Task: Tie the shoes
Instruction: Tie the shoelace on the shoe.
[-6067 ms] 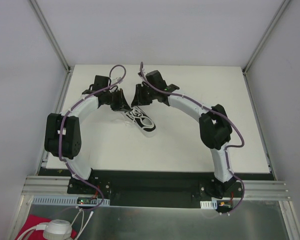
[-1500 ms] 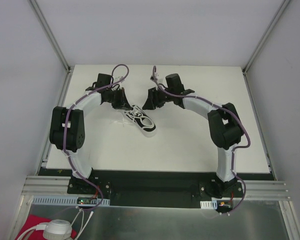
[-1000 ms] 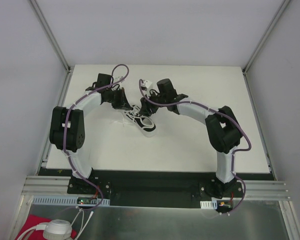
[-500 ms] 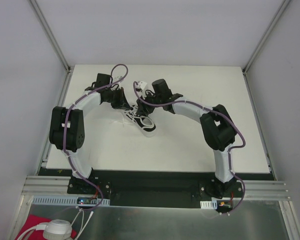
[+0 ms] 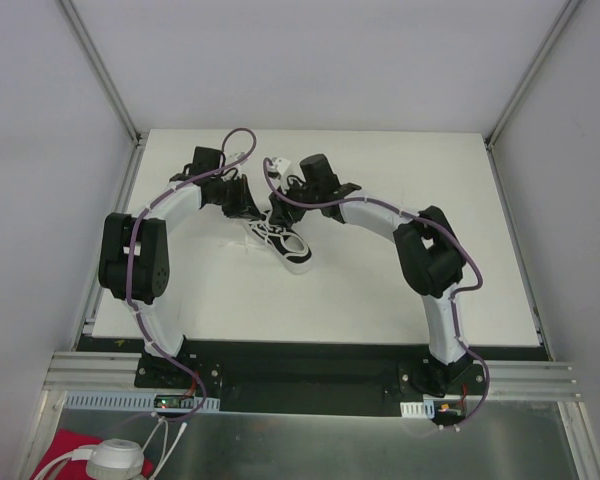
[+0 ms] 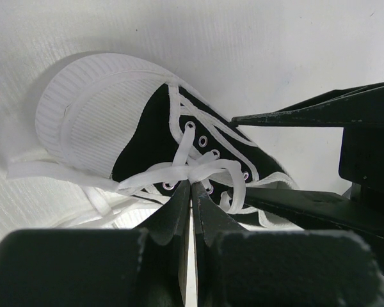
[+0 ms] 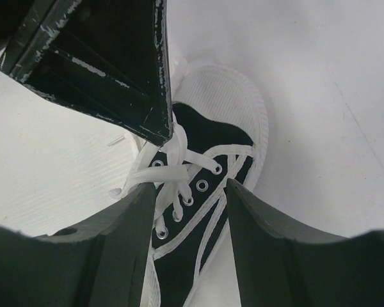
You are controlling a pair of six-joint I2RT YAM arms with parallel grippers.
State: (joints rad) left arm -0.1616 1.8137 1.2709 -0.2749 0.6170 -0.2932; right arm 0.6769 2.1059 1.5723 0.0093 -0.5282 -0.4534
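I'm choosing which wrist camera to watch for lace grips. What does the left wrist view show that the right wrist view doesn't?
Left wrist only: the left hand, shut on a lace, seen from behind its fingers, and a loose lace end lying flat on the table beside the toe. Right wrist only: the right hand open, with the sneaker lying in the gap between its fingers. Both: the sneaker, its white laces, and part of the other hand.

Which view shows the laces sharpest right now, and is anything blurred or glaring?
Left wrist: laces and sneaker crisp, the left tool dark and soft-edged up close. Right wrist: eyelets sharp, the right tool dim and unfocused. Top external: even light, no glare, sneaker tiny and half hidden.
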